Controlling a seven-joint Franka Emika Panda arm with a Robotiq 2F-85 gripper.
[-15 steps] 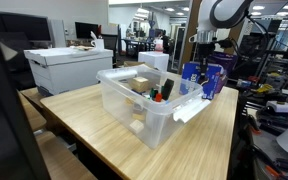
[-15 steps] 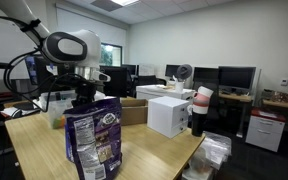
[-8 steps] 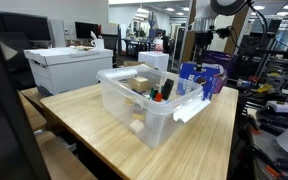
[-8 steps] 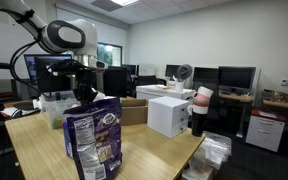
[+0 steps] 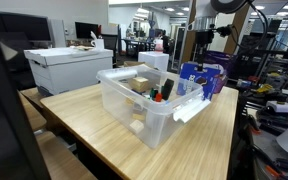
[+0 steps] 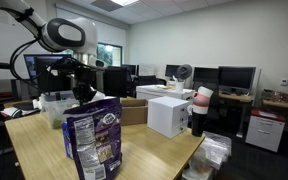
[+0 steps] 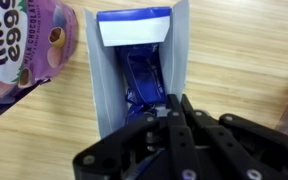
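In the wrist view my gripper (image 7: 171, 100) is shut, its black fingers pressed together with nothing between them. Just beyond the tips stands a blue carton (image 7: 134, 65) with open grey flaps and a white band, seen from above. A purple mini-eggs bag (image 7: 24, 50) lies to its left on the wooden table (image 7: 244, 50). In an exterior view the gripper (image 5: 206, 42) hangs right at the top of the blue carton (image 5: 192, 75) and the purple bag (image 5: 215, 80) at the table's far corner. The purple bag (image 6: 94, 140) fills the foreground of an exterior view, with the gripper (image 6: 84, 92) behind it.
A clear plastic bin (image 5: 134, 118) holding small items stands mid-table, a white latch handle at its side. A white box (image 5: 69, 65) sits on a neighbouring desk. A cardboard box (image 6: 134, 110) and another white box (image 6: 169, 115) stand past the bag. Desks, monitors and cables surround the table.
Over the first half second the arm rose away from the blue carton and bag, the gripper staying shut. Since then nothing has visibly moved.
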